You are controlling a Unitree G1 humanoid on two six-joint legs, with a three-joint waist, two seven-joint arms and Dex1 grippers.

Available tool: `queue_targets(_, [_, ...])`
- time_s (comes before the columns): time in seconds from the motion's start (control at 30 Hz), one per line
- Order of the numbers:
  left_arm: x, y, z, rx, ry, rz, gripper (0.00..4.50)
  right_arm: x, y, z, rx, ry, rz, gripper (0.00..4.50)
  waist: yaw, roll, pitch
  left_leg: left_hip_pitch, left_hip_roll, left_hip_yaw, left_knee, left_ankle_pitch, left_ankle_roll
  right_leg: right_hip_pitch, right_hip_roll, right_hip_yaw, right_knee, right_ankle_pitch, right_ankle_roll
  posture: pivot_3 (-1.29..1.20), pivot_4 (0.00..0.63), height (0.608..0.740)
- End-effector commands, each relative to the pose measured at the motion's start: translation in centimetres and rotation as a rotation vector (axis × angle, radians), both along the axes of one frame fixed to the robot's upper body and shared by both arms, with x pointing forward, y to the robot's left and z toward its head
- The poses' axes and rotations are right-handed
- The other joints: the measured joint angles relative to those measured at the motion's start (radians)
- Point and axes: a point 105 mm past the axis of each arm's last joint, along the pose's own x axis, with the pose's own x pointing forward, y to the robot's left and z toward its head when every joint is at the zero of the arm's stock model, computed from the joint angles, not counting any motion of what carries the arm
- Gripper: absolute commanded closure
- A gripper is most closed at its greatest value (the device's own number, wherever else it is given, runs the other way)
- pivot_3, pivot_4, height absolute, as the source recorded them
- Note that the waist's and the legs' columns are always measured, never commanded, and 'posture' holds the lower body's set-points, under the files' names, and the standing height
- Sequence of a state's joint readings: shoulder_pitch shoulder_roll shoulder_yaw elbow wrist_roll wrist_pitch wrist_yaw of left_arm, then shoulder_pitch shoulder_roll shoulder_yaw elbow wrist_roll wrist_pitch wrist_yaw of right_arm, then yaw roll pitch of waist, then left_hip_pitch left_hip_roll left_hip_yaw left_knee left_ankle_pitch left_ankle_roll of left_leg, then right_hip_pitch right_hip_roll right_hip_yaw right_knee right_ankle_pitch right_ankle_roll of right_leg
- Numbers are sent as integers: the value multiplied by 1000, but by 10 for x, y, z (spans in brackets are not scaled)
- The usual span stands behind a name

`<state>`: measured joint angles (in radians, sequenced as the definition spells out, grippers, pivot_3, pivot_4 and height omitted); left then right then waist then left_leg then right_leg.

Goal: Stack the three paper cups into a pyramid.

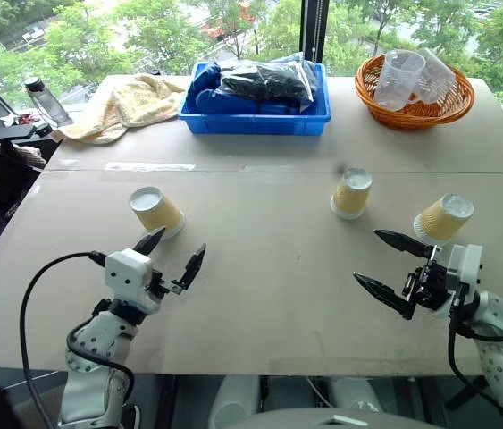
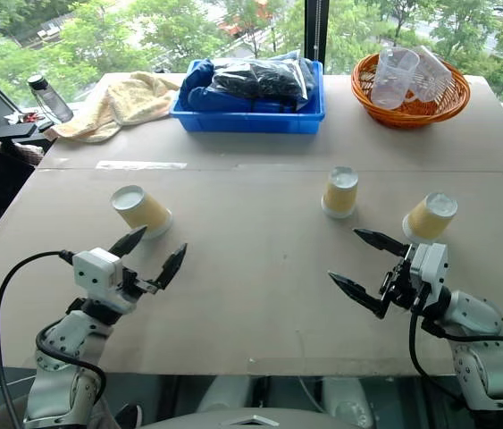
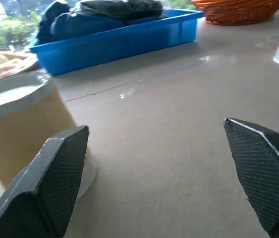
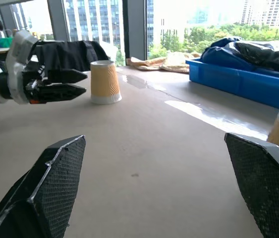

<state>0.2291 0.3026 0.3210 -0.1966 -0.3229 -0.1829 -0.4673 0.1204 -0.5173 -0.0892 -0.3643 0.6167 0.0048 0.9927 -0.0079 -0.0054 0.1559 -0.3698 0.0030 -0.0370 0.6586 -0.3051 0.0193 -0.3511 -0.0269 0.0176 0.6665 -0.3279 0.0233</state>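
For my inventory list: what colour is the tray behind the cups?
Blue tray, seen best in the left eye view.

White arms, black cables, fingers (image 1: pixel 196 264)

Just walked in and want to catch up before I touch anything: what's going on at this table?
A humanoid robot is about to build a pyramid from three paper cups. The cups stand apart, upside down, on the table: the left cup, the middle cup and the right cup. The left gripper and the right gripper are both open and empty, each near its nearest cup. Nothing is stacked yet.
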Motion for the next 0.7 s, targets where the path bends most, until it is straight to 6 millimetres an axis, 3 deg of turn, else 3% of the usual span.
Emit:
queue_targets(0.03, [-9,20,21,6,-90,143,0,-1,7,16,16,-42,38,62,2,-2,1,0,0,0,0,0,0,0,0,0,0,0,0,0,150,740])
queue_targets(0.3, [14,30,12,-18,-10,179,0,1,13,20,30,-34,58,62,19,-2,1,-1,-1,-1,0,2,-3,0,0,-2,-1,0,0,0,150,740])
queue_targets(0.57, [30,6,9,48,37,31,0,5,16,22,24,-38,33,62,19,-2,1,-2,-1,-1,1,2,-4,0,0,-2,-1,0,0,0,150,740])
queue_targets(0.7, [45,18,16,55,32,113,0,6,21,25,26,-42,29,62,19,-2,1,-2,-1,-2,1,3,-4,0,0,-2,0,0,0,0,150,740])
